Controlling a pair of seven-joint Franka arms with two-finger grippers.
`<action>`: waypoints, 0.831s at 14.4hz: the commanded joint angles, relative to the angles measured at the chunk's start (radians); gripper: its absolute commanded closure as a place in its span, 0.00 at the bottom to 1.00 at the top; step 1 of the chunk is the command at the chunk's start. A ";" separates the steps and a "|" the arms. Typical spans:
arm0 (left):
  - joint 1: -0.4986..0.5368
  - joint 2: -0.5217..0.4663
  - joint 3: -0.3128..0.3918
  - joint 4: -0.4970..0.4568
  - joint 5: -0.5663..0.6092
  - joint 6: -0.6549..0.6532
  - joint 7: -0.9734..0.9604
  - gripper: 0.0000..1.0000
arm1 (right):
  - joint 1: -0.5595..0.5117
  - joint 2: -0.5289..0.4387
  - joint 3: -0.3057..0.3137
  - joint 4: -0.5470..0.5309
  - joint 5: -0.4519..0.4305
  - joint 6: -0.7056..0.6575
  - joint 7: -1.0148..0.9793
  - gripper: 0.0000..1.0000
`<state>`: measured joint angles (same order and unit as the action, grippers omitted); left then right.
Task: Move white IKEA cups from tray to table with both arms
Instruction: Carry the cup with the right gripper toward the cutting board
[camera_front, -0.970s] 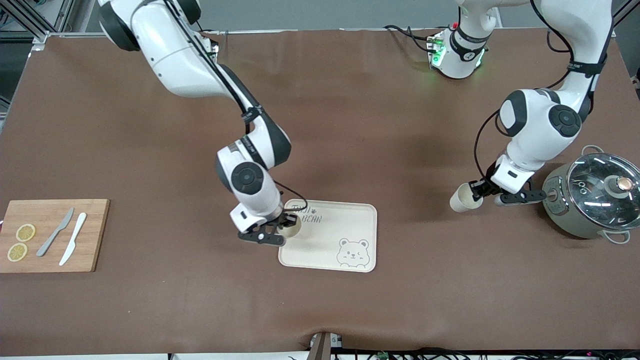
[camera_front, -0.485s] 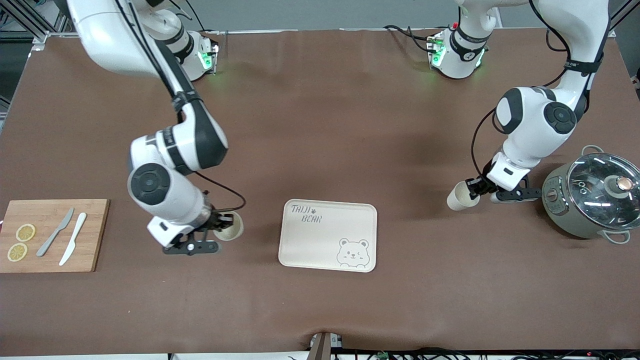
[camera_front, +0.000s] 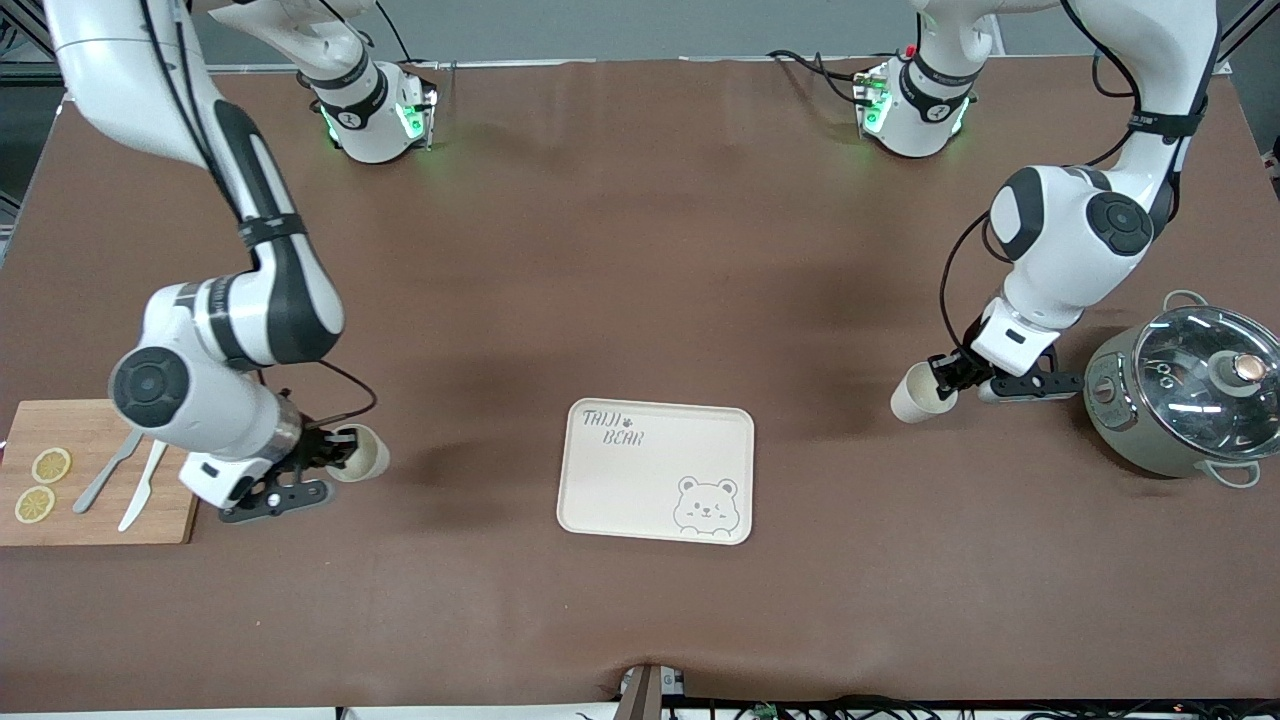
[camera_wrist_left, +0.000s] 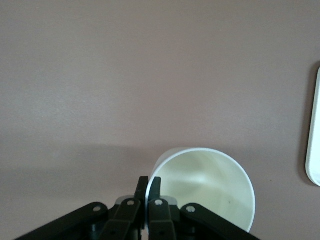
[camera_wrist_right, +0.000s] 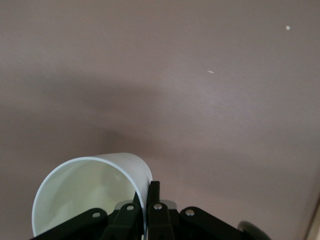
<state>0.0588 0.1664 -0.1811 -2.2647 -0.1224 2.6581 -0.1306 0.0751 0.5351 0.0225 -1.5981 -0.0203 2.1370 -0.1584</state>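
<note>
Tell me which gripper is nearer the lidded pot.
Left. The left gripper, pinching a cup, is right beside the pot; the right gripper, with its cup, is by the cutting board.

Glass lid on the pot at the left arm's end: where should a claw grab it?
Probably by the copper-coloured knob at the centre of the glass lid, coming straight down from above. The lid is a smooth dome seated on the pot; the knob is its only raised part.
</note>
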 joint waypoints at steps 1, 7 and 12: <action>0.021 -0.028 -0.006 -0.009 -0.026 0.002 0.011 1.00 | -0.064 -0.046 0.025 -0.138 0.000 0.123 -0.108 1.00; 0.015 -0.013 -0.006 -0.015 -0.017 0.003 0.014 1.00 | -0.109 -0.018 0.025 -0.269 0.003 0.403 -0.185 1.00; 0.016 0.004 -0.006 -0.062 0.047 0.002 0.028 1.00 | -0.115 0.014 0.025 -0.272 0.003 0.443 -0.188 1.00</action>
<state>0.0709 0.1720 -0.1834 -2.3024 -0.1015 2.6561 -0.1094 -0.0132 0.5404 0.0269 -1.8567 -0.0202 2.5491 -0.3257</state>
